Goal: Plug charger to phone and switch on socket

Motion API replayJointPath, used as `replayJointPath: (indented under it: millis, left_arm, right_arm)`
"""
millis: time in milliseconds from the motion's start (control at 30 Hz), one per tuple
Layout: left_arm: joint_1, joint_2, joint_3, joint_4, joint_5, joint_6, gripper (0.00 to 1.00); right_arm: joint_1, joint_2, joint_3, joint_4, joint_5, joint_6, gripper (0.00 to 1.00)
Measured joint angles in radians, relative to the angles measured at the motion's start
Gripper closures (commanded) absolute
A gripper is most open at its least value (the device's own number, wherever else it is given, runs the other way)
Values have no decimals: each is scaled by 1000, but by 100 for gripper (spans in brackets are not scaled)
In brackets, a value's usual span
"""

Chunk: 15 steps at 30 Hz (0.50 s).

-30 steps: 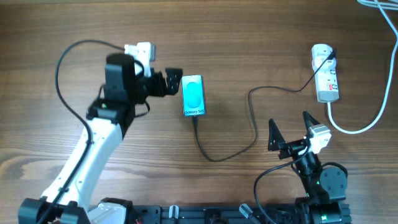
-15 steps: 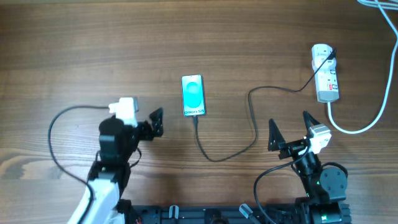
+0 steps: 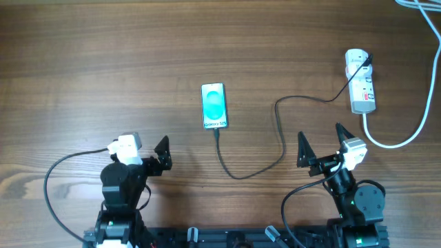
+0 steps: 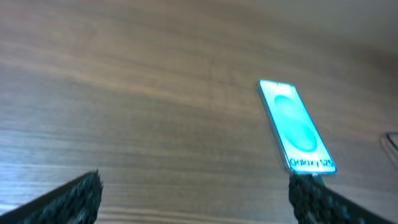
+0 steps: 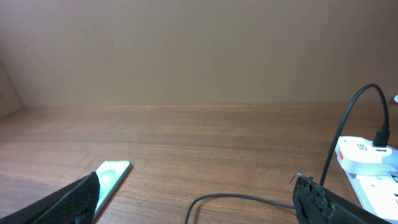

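The phone (image 3: pixel 214 106) lies flat mid-table with its teal screen lit and its white text strip toward me. The thin black charger cable (image 3: pixel 281 141) runs from the white socket strip (image 3: pixel 361 88) at the far right, loops across the wood and meets the phone's near end. My left gripper (image 3: pixel 165 153) is open and empty, near the front left, well short of the phone (image 4: pixel 297 127). My right gripper (image 3: pixel 320 141) is open and empty at the front right, with the cable (image 5: pixel 249 199) between its fingers' line of sight, the phone (image 5: pixel 109 177) to the left and the socket (image 5: pixel 370 163) to the right.
A thick white cord (image 3: pixel 406 141) curves from the socket toward the table's right edge and back corner. The robots' own black cables (image 3: pixel 52 182) loop beside each arm base at the front edge.
My left arm has pulled back from beside the phone toward the front left edge of the table. The right arm, phone, cable and socket have not moved.
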<state>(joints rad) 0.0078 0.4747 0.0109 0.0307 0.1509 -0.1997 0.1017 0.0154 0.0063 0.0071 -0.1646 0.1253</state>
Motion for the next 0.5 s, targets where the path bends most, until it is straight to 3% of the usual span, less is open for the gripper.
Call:
replayJointPath:
  millis: [67, 333, 500]
  left_arm:
    - [1, -100, -5, -90, -30, 0, 0]
    - [1, -384, -3, -97, -83, 62, 0]
    - [1, -461, -2, -98, -91, 169, 0]
  right_arm:
    - [0, 0, 0, 0, 0, 0, 0]
    - [0, -2, 0, 0, 0, 0, 0]
    - [0, -2, 0, 0, 0, 0, 0]
